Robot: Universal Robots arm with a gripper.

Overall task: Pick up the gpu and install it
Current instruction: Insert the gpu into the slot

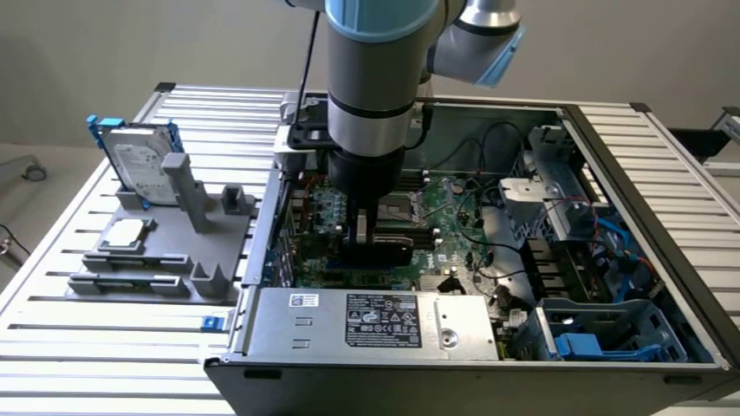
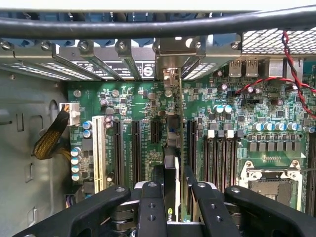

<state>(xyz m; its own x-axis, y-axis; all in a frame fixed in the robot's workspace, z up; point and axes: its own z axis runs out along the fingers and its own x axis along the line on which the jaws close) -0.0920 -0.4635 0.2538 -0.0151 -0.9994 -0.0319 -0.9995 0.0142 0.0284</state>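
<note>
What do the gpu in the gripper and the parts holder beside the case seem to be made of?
The gpu, held edge-on between the gripper fingers: a matte black face, probably plastic, with a bare silver metal bracket at its far end. The parts holder: uniform dull grey, blocky, likely moulded or printed plastic.

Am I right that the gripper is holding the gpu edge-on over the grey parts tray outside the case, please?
Not quite: the gripper does hold the gpu edge-on, but inside the open case, over the motherboard slots, as the wrist view shows.

Even soft daylight, mild shadows, sharp focus.
</note>
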